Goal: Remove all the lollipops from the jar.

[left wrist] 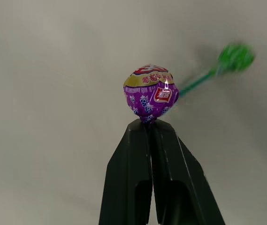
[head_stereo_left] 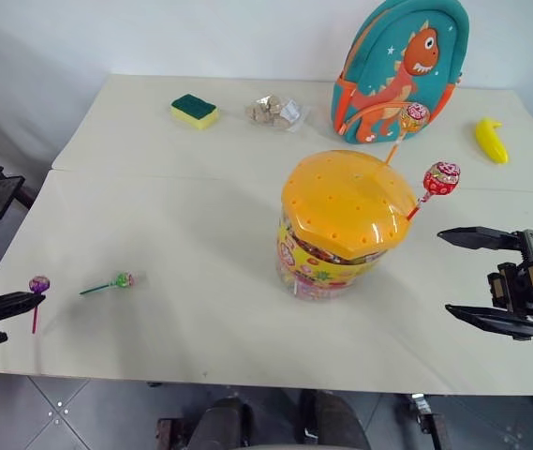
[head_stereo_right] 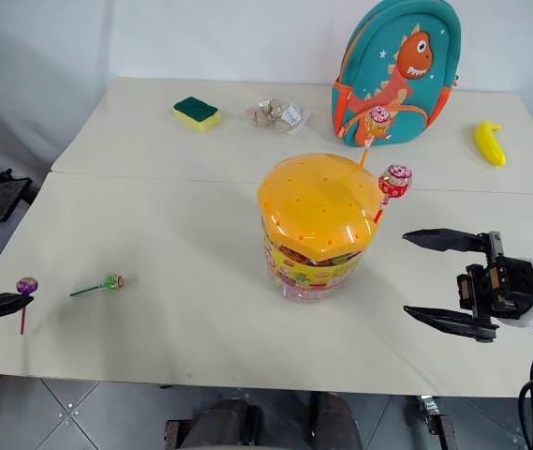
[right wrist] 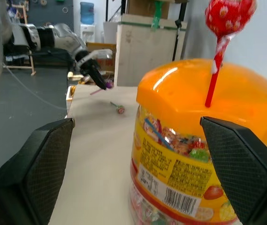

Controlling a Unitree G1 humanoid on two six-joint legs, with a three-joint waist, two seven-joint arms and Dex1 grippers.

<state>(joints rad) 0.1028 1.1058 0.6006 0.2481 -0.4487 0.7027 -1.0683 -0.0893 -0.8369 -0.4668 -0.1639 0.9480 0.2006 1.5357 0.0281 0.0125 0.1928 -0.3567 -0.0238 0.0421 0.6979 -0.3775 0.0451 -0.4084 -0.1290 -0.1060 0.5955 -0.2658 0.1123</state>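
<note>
The left gripper (head_stereo_left: 24, 302) is clenching the purple lollipop (head_stereo_left: 38, 284) beside the green lollipop (head_stereo_left: 123, 279) lying on the table (head_stereo_left: 191, 244), while the right gripper (head_stereo_left: 472, 279) is standing spread and empty near the jar (head_stereo_left: 336, 225), which is holding two more lollipops (head_stereo_left: 440, 178).

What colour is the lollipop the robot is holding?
Purple lollipop, clearest in the left wrist view.

Both head views look down over the counter (head_stereo_left: 200, 187). Each wrist view looks closely along its own end effector; the right one shares the jar (right wrist: 194, 154).
</note>
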